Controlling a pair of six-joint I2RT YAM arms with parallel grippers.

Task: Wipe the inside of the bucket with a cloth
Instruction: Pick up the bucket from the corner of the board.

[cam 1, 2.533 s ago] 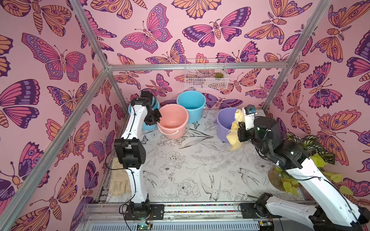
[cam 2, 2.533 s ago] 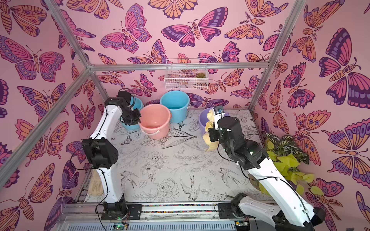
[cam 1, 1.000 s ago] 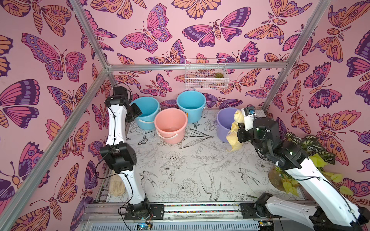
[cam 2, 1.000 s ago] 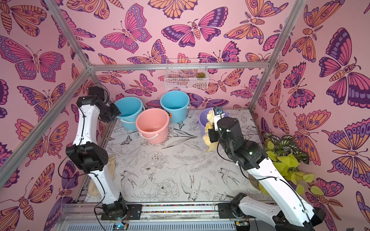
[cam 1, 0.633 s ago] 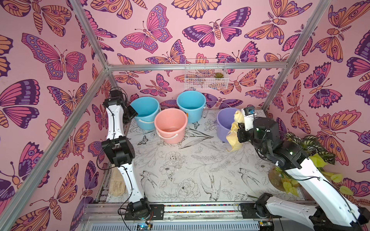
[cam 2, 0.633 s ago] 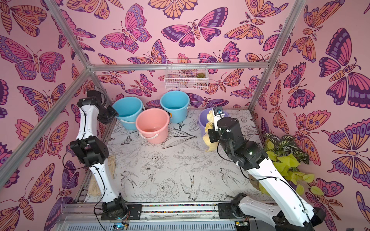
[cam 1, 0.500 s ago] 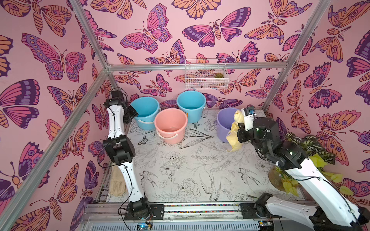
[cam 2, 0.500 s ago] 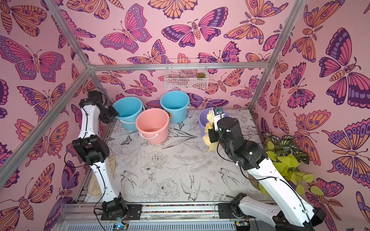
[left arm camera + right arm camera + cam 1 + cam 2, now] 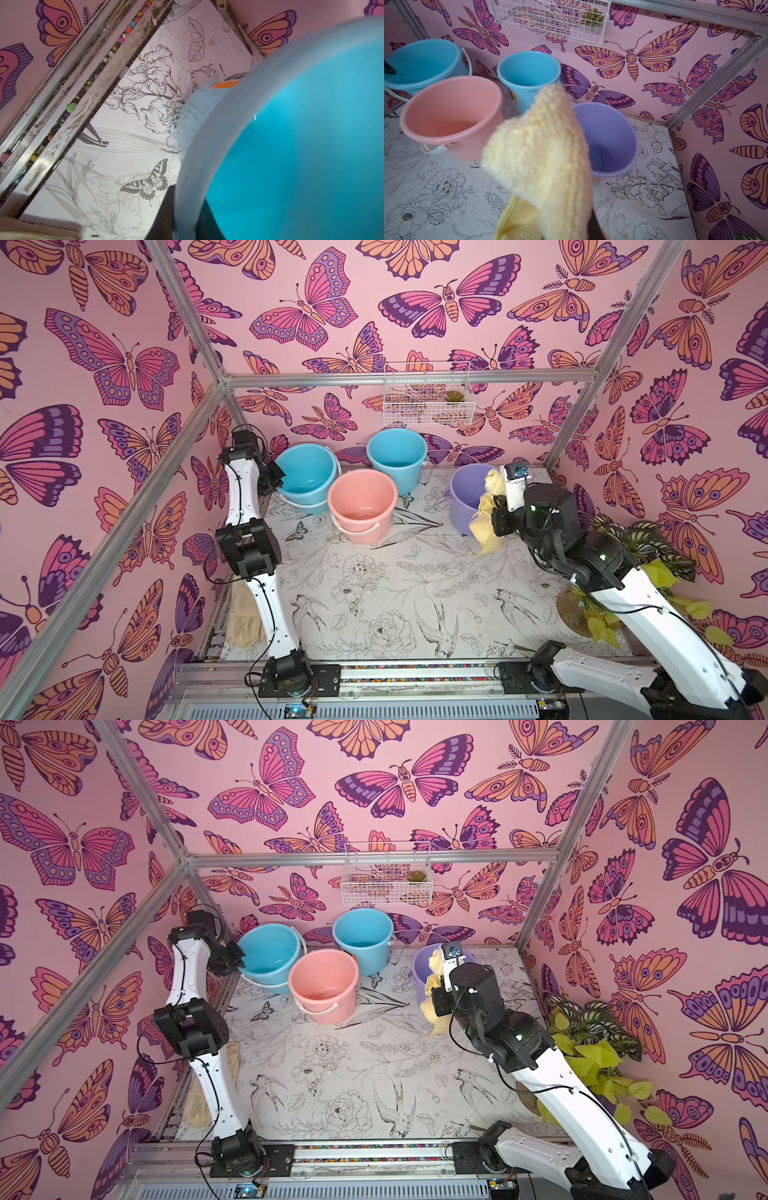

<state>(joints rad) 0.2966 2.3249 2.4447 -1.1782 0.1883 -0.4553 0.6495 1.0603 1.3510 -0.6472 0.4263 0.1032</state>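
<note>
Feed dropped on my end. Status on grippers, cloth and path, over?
Left gripper shut on corner blue bucket rim. Right gripper shut on cloth, hanging beside purple bucket. Pink bucket stands between cloth and held bucket.

Your top views hang high over the near edge, looking down toward the far wall, and both cover the whole desk (image 9: pixel 374 593). The left wrist cam's jammed right up against the left blue bucket (image 9: pixel 291 145). The right wrist cam peeks toward the far wall past the cloth (image 9: pixel 542 155).
</note>
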